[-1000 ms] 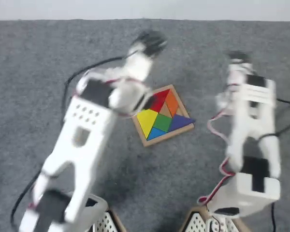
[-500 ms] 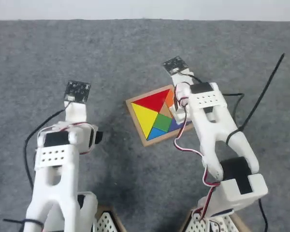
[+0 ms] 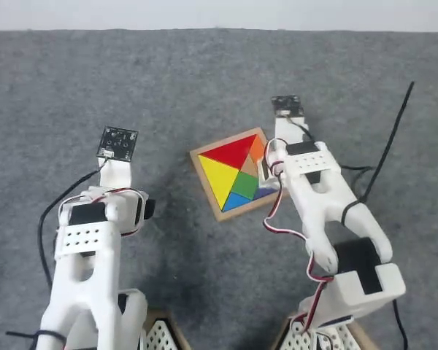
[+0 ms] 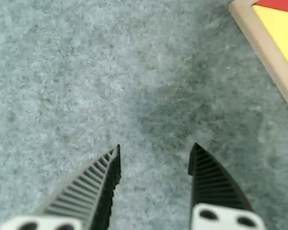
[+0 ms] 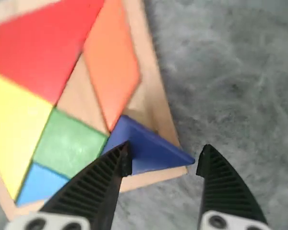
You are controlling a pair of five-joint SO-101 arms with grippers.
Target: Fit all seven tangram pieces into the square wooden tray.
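From my console, nearest first: the left gripper [image 4: 153, 158], fingers spread apart and holding nothing, hangs over bare grey table [image 3: 168, 80], well to the left of the work. A corner of the tray's rim shows at the edge of its wrist view. Next out, mid-table between the two arms, is the square wooden tray [image 3: 204, 157], turned corner-on to me. In it I count a red triangle [image 3: 230, 152], yellow triangle [image 3: 219, 179], green square [image 3: 244, 182], light blue triangle [image 3: 237, 200], orange parallelogram [image 3: 259, 149] and a plain wood-coloured triangle [image 5: 81, 100], all lying flat. The seventh piece, a dark blue triangle [image 5: 149, 148], sits at the tray's right corner with its tip lying over the rim. The right gripper [image 5: 163, 158] is just above that corner, fingers open, one over the dark blue triangle's edge and the other outside the tray over the table.
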